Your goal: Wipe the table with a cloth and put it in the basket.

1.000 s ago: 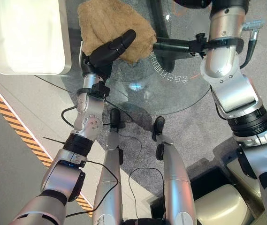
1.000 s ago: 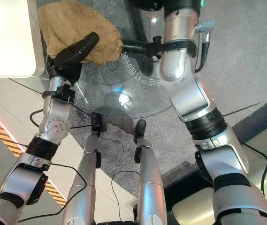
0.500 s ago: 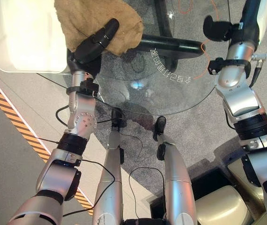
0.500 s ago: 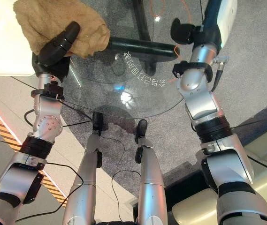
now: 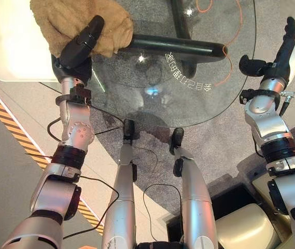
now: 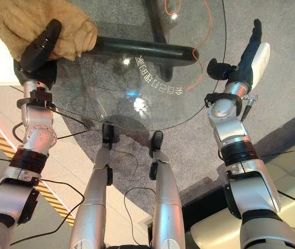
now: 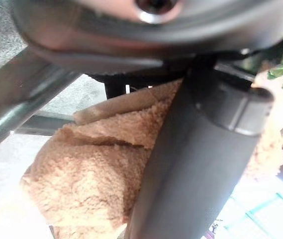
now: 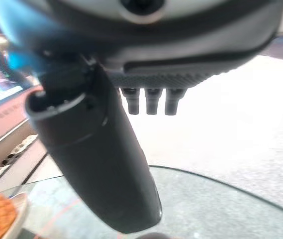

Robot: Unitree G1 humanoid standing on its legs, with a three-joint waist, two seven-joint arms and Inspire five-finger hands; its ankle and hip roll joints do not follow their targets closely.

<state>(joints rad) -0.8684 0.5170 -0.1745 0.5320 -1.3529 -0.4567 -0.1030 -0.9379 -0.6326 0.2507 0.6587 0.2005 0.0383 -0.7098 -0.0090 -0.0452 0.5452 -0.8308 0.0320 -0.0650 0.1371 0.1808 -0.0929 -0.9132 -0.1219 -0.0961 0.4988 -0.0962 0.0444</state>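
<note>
Grey carpet shows through the round glass table [image 5: 199, 111], with a dark tubular frame [image 5: 173, 45] under the pane and an orange cord [image 5: 229, 49] looping beneath the far side. I see the tan cloth [image 5: 59, 21] bunched at the table's far-left edge, its upper part cut off by the top of the head views. My left hand [image 5: 80, 46] grips it, fingers closed on the cloth and holding it up above the table; in the left wrist view the cloth [image 7: 96, 174] shows folded past the thumb, and I cannot make out the fingertips there. Just beside the cloth on the left sits a pale tray-like container [image 5: 4, 57], washed out by glare, so I cannot tell whether it is the basket or whether the cloth touches its rim. My right hand [image 6: 251, 44] is raised off the table's right edge, fingers straight and pointing away, thumb sticking out toward the glass, holding nothing. Bare glass stretches between the two hands. A yellow-and-black striped line [image 5: 12, 137] runs across the floor on the left.
</note>
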